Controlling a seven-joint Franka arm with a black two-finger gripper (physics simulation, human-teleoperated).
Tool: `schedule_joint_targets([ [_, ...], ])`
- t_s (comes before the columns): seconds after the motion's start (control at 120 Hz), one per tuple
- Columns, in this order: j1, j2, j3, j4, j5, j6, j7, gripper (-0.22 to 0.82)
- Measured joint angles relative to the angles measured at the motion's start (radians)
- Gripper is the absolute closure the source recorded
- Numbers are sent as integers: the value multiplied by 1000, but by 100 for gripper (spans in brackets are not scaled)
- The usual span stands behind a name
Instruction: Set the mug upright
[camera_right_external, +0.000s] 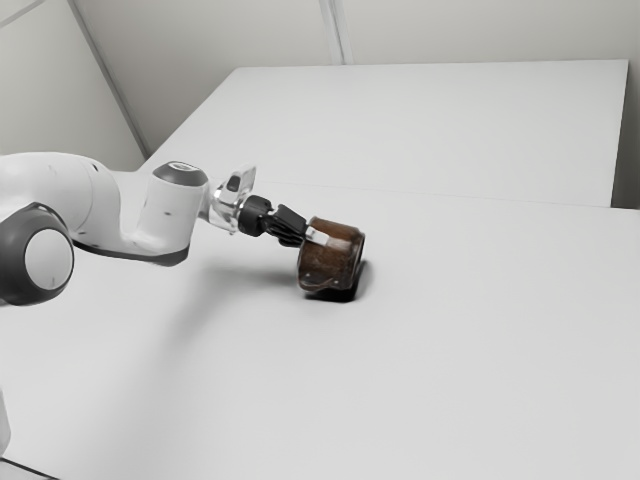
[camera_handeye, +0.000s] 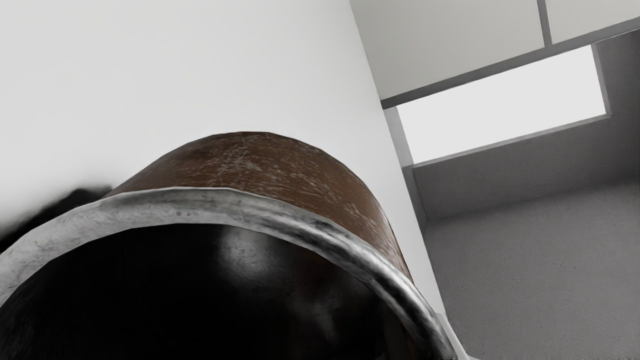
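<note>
The brown, worn-looking mug (camera_right_external: 333, 258) lies tipped over on the white table, its mouth turned toward the arm and its handle low on the side nearest the exterior camera. My gripper (camera_right_external: 315, 236) reaches down at a slant to the mug's mouth end and overlaps its upper rim there; how it stands on the wall is hidden. In the wrist view the mug (camera_handeye: 260, 162) is very close, with its pale metallic rim curving across and its dark inside facing my hand.
The white table (camera_right_external: 470, 370) extends around the mug, with a dark shadow beneath it. A second white surface (camera_right_external: 430, 130) stands behind, against pale walls. The wrist view also takes in a table edge and a bright rectangular panel beyond.
</note>
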Motion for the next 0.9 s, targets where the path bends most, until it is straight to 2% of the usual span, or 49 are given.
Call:
schedule_joint_targets([
  [0.292,-7,-23,7,-3,15,-6,13,76],
  [0.417,-12,-77,9,-8,86,8,9,77],
  [0.633,-70,-240,12,-76,455,113,-64,77],
  [0.783,-137,-374,13,-202,741,239,-136,77],
  [0.9,-180,-425,13,-286,896,337,-187,77],
])
